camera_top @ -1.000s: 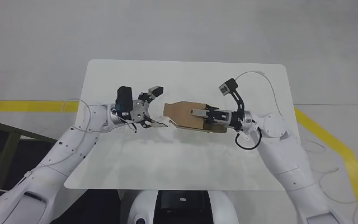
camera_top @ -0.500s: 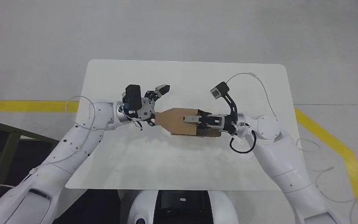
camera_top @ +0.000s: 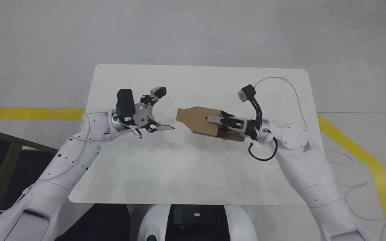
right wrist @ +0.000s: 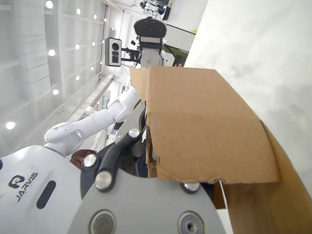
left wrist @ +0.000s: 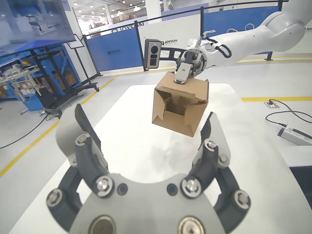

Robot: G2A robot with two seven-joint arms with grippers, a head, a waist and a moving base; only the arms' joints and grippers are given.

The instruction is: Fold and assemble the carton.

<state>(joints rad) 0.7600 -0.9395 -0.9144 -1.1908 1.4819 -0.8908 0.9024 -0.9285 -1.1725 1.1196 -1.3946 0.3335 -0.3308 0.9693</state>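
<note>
A brown carton point(camera_top: 199, 120) hangs tilted high above the middle of the white table point(camera_top: 199, 175). My right gripper point(camera_top: 212, 121) is shut on its upper wall. In the left wrist view the carton point(left wrist: 180, 103) shows its open end, with inner flaps partly folded in, and the right gripper point(left wrist: 181, 76) clamps its top edge. My left gripper point(camera_top: 161, 109) is open a short way to the left of the carton, touching nothing; its fingers point(left wrist: 84, 125) frame the carton from a distance. In the right wrist view the carton point(right wrist: 207, 135) hides that gripper's fingertips.
The table's bare surface stretches in front of and behind the carton. Its rounded edge point(camera_top: 96, 69) passes beneath both arms. A cable point(camera_top: 283, 81) loops off the right wrist above the table's right part.
Half a second ago the left gripper was at the carton's left end. It has since drawn back to the left, still open, and the right gripper has carried the carton a little to the right.
</note>
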